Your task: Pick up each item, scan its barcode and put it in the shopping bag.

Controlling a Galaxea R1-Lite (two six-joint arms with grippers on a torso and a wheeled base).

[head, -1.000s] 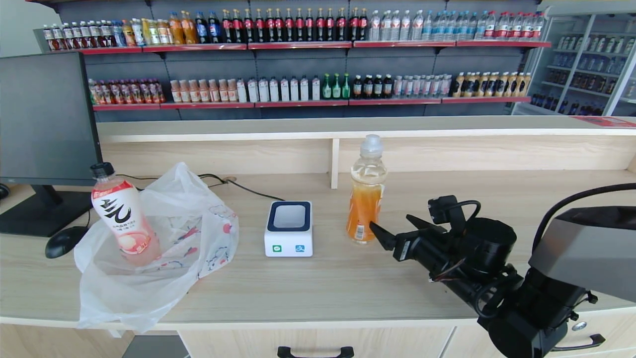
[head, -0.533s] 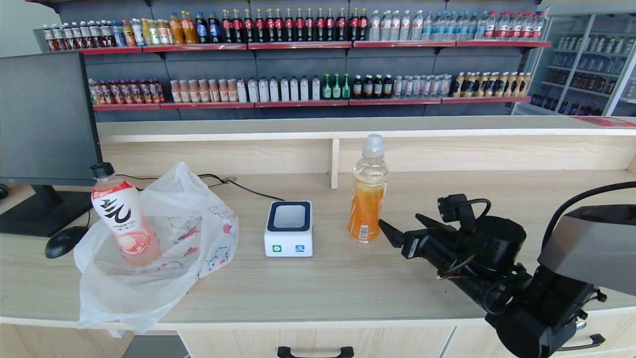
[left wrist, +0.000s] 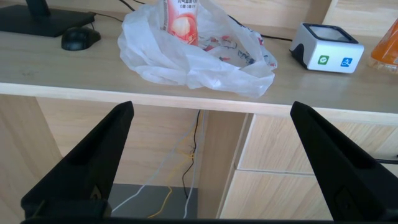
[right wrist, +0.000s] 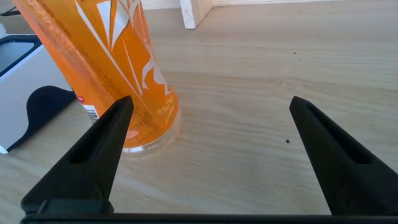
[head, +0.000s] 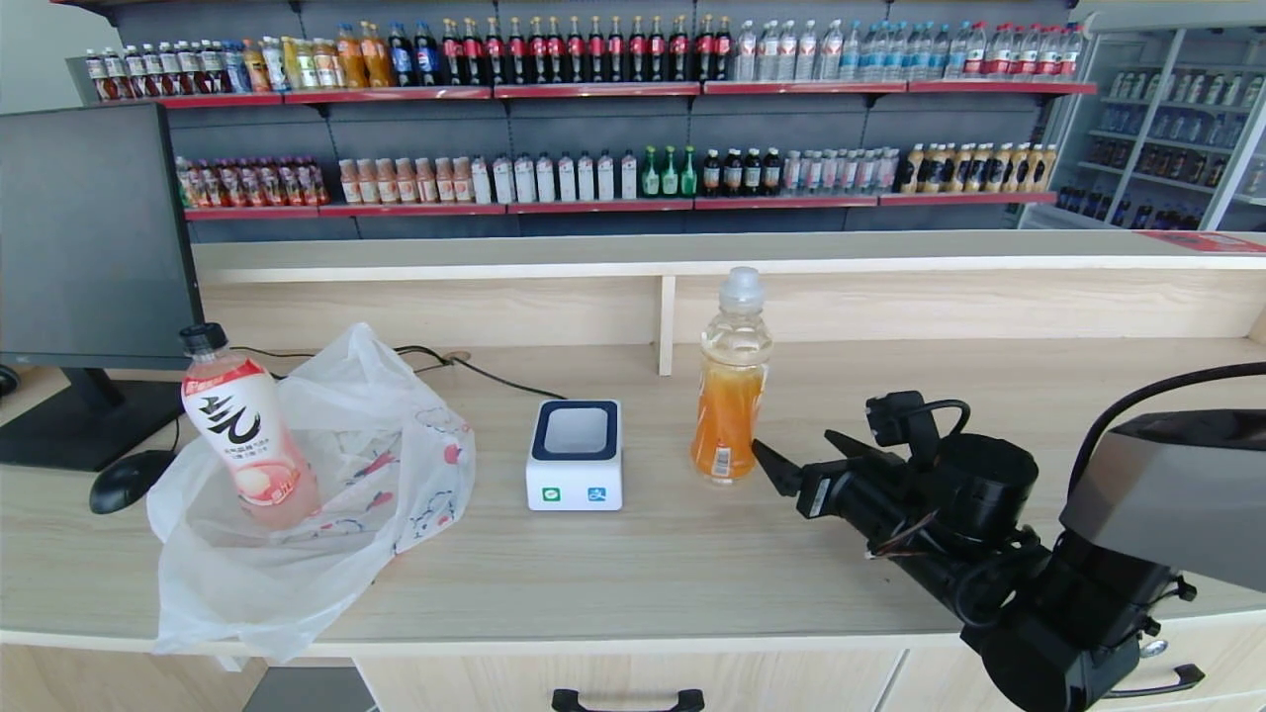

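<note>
An orange drink bottle [head: 730,396] with a pale cap stands upright on the wooden counter [head: 692,554], right of the white scanner [head: 576,455]. My right gripper [head: 803,447] is open just to the right of the bottle's base, low over the counter and touching the bottle. In the right wrist view the orange bottle [right wrist: 118,68] sits off to one side of the open right gripper [right wrist: 211,102]. A pink drink bottle [head: 242,425] stands inside the white plastic shopping bag [head: 326,514] at the left. My left gripper [left wrist: 212,107] is open just off the counter's front edge, facing the shopping bag [left wrist: 193,62].
A dark monitor [head: 94,237] and a black mouse [head: 129,480] sit at the far left, with a cable [head: 495,378] running behind the bag. A raised wooden ledge with a divider [head: 667,321] borders the back. Drink shelves fill the wall beyond.
My right gripper drew back to the right from the orange bottle's base, then eased slightly toward it again. The bottle shifted a little.
</note>
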